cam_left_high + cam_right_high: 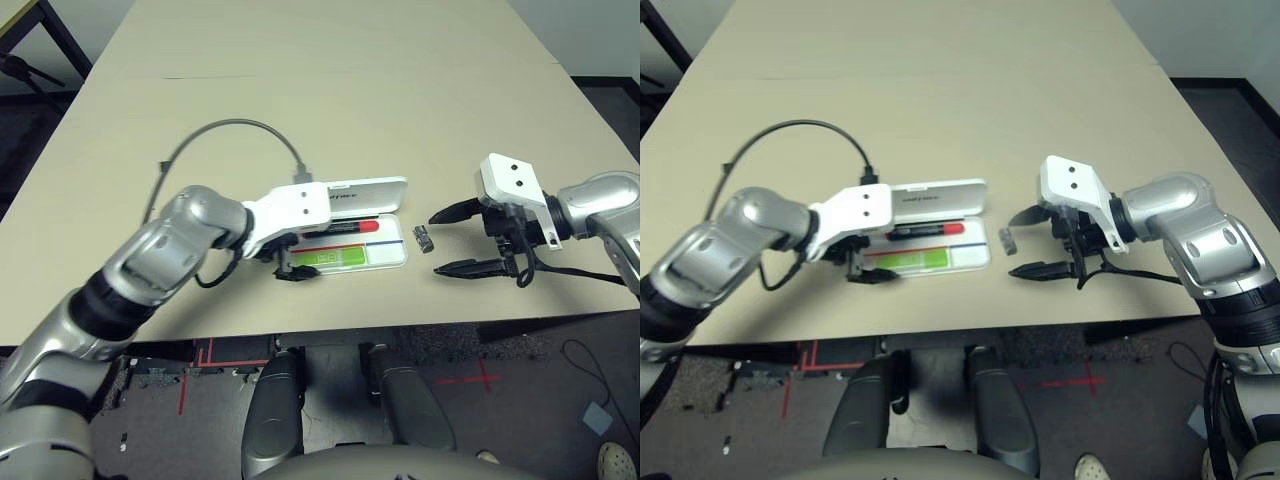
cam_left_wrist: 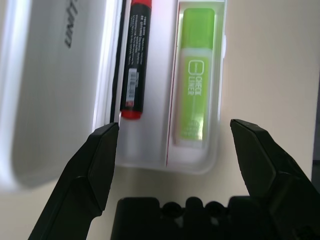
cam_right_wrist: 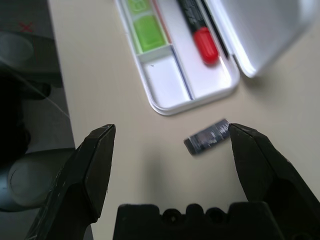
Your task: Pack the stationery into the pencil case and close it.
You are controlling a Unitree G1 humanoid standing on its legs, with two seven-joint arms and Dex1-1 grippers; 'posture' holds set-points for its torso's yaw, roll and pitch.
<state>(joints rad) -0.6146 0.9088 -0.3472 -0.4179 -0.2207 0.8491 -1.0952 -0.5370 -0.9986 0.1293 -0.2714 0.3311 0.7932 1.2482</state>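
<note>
The smooth beige counter (image 1: 330, 90) is carrying a flat white plastic pencil case (image 1: 392, 252), rounded at the corners, lying open with its lid (image 1: 365, 193) tilting up. Inside, the red marker (image 2: 136, 60) and the light-green highlighter (image 2: 196, 80) are lying side by side. The left gripper (image 2: 175, 150) is hovering at the case's end, jaws wide and empty, its wrist hiding part of the tray. The right gripper (image 3: 170, 150) is gaping too, above the tiny grey piece (image 3: 207, 136) lying just outside the case.

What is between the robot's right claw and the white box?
The little grey metallic piece lies on the table between the open right gripper and the pencil case, beside the case and apart from it. The right wrist view shows this best.
</note>
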